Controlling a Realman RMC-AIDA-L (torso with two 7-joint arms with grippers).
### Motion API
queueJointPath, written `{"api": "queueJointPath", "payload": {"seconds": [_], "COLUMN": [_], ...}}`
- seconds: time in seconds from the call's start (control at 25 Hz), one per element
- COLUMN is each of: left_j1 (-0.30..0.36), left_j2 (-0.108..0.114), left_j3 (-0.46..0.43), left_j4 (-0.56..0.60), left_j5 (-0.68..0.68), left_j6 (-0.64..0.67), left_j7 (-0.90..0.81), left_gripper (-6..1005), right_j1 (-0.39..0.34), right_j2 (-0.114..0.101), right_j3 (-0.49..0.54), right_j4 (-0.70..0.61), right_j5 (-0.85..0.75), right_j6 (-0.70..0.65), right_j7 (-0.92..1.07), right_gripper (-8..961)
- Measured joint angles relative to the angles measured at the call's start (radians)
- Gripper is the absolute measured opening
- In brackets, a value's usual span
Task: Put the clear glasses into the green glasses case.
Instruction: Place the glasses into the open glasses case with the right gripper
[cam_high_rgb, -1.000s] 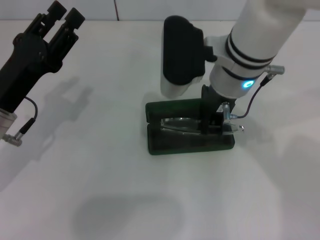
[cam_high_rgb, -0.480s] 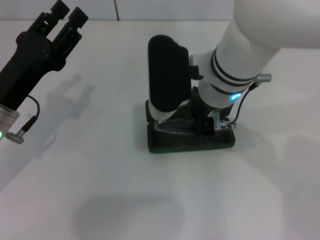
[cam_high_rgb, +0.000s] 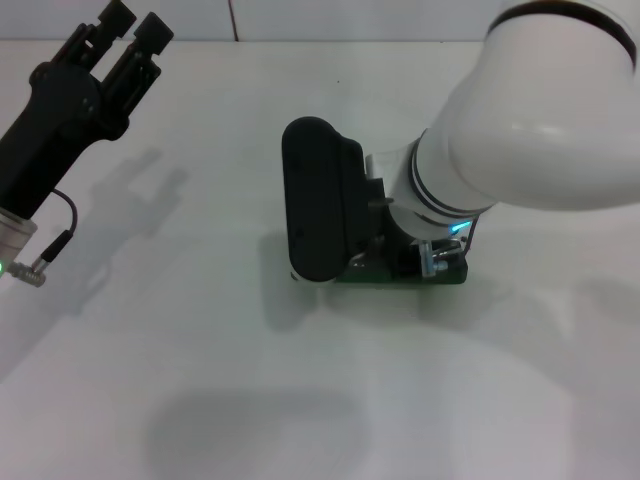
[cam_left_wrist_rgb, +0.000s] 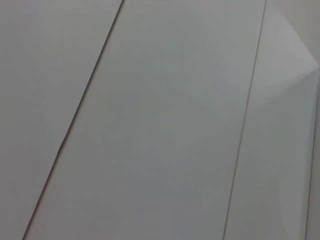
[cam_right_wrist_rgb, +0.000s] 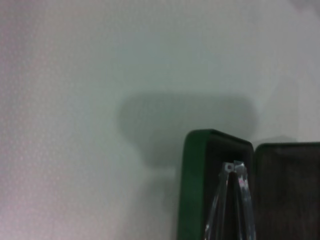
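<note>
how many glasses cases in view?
1: the green glasses case, lying open on the white table under the right end effector; the arm hides most of it.

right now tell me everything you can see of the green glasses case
The green glasses case is a dark green hard shell with rounded corners, lying open on the white table; both halves show a dark lining. The folded clear glasses sit over one half, beside the seam. In the head view the right arm covers most of it, leaving only its near edge visible beneath the wrist. The right gripper's own contact with it cannot be seen.
</note>
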Motion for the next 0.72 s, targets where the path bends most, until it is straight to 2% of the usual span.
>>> {"api": "queueJointPath", "payload": {"seconds": [0.72], "left_j1": [-0.002], "left_j2": [0.000], "left_j3": [0.000], "left_j4": [0.000], "left_j5": [0.000], "left_j6": [0.000], "left_j7": [0.000], "left_gripper": [598], "right_j1": [-0.031], "right_j2": [0.000], "right_j3": [-0.029], "right_j4": [-0.037], "right_j5": [-0.033], "right_j6": [0.030], "right_j7": [0.010], "right_gripper": [126]}}
